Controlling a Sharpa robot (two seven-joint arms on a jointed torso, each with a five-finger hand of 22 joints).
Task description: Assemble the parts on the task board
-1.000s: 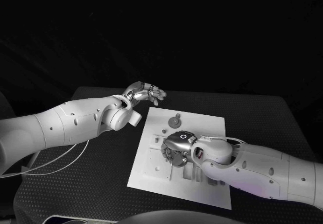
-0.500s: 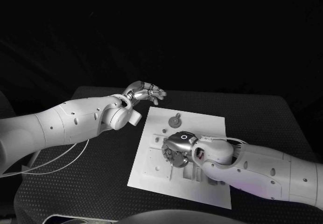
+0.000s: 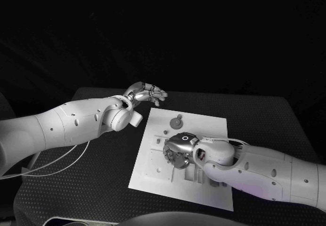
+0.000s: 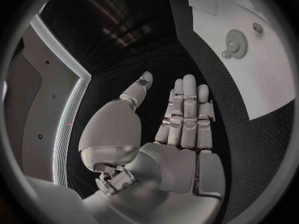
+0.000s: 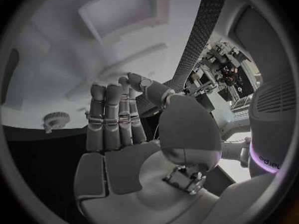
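Note:
The white task board (image 3: 204, 127) lies in the middle of the black table. A grey gear (image 3: 176, 122) sits near its far edge; the left wrist view has the gear (image 4: 235, 40) and the board (image 4: 261, 69) too. My right hand (image 3: 178, 149) hovers low over the board's middle and hides the parts beneath it. In the right wrist view its fingers (image 5: 112, 117) are curled side by side, thumb tip against the forefinger, nothing held, with the gear (image 5: 56, 118) beyond them. My left hand (image 3: 146, 93) hangs past the board's far left corner, fingers (image 4: 186, 109) straight and empty.
Raised slots and small fittings (image 3: 193, 175) stand on the board's near half, close to my right forearm. A white cable (image 3: 61, 165) loops over the table at the left. The black mat (image 3: 264, 117) runs on to the right of the board.
My right hand has stayed over the board's middle. The left hand has stayed where it was.

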